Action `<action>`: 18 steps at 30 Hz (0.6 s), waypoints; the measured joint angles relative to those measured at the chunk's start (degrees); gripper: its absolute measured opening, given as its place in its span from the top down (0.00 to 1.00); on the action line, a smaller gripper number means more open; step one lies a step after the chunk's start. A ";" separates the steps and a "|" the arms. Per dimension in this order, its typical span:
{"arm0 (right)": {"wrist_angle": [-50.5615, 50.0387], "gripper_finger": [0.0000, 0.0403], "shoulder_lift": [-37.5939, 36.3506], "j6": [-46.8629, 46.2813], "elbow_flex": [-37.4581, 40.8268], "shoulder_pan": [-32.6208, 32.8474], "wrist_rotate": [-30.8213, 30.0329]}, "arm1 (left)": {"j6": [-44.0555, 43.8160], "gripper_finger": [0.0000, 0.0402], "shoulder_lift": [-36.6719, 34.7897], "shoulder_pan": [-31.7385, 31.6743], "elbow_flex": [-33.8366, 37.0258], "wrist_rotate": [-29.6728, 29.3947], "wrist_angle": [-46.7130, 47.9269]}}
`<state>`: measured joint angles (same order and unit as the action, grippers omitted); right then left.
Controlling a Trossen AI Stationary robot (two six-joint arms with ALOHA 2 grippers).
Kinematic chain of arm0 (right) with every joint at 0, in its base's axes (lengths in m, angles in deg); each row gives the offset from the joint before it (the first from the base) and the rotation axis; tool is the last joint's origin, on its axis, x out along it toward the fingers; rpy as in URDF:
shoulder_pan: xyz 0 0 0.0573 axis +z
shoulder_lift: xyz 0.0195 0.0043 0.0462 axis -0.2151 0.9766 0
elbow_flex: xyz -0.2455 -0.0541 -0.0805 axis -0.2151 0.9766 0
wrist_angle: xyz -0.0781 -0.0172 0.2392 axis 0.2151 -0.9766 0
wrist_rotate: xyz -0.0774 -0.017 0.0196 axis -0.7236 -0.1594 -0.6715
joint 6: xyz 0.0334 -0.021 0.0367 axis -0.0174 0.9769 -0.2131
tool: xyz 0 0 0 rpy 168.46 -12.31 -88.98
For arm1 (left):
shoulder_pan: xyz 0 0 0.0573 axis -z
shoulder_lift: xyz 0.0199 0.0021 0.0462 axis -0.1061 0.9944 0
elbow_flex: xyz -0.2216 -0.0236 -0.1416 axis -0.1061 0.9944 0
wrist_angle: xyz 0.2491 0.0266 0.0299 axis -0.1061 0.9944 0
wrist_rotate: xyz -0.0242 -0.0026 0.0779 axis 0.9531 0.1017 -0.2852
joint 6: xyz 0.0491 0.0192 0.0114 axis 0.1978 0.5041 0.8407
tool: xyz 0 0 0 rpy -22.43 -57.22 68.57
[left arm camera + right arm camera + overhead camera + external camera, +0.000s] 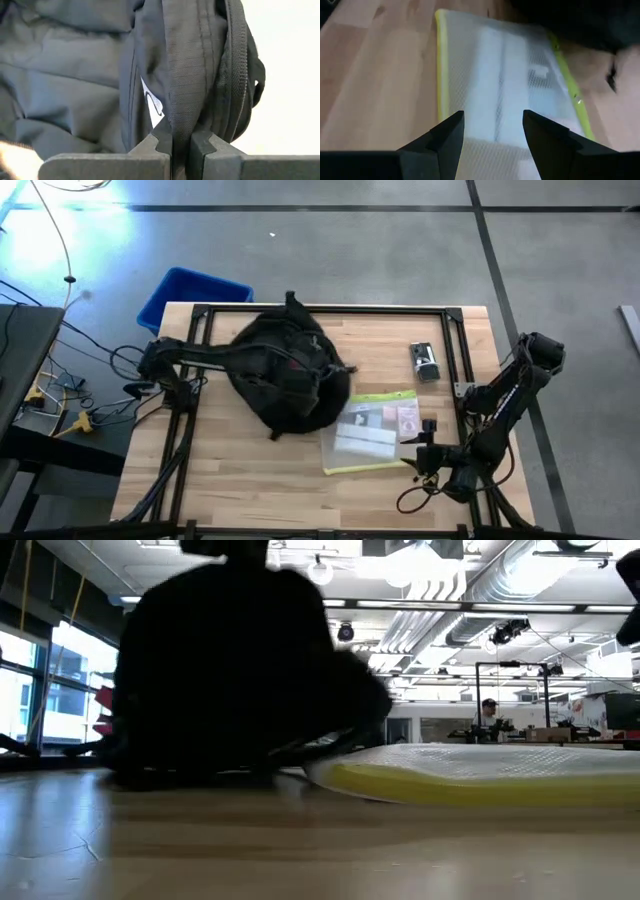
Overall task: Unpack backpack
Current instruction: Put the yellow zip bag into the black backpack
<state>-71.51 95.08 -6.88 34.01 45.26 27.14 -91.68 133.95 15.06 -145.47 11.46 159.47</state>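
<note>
Left pincer (181, 145) pinches a fold of the backpack (190, 75); right pincer (493, 130) spread, well apart.

Bright overhead ceiling lights, backlit backpack (230, 670) silhouette, blurred foreground

My backpack (285, 370), left of centre in the high view, is black with a small red mark and a white logo patch. The pouch (368, 433) right of it is clear mesh with a yellow edge, holding white and pink items. The bin (185, 292) at upper left is blue. My desk (250, 470) is pale wood grain with a black frame. My pincers are dark grey
</note>
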 joint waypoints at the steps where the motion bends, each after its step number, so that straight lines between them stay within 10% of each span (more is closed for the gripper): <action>1: 0.81 0.53 0.00 1.53 0.00 -1.00 -0.62 | -0.24 1.00 -0.39 0.35 -0.46 -0.67 -1.08; 6: 15.33 0.57 0.00 19.84 0.02 -10.71 -2.89 | 0.33 1.00 -0.84 1.07 -0.65 -4.53 -5.23; 11: 37.12 0.62 0.00 42.57 0.02 -25.35 13.08 | 2.64 1.00 0.50 1.58 -0.60 -6.43 -7.76; 18: 45.19 0.68 3.59 44.58 -0.04 -43.45 27.97 | 5.97 1.00 1.08 3.68 -0.57 -8.72 -11.04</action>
<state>-26.33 98.67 37.70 33.96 1.82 55.11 -85.71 135.04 18.74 -146.04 2.73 148.43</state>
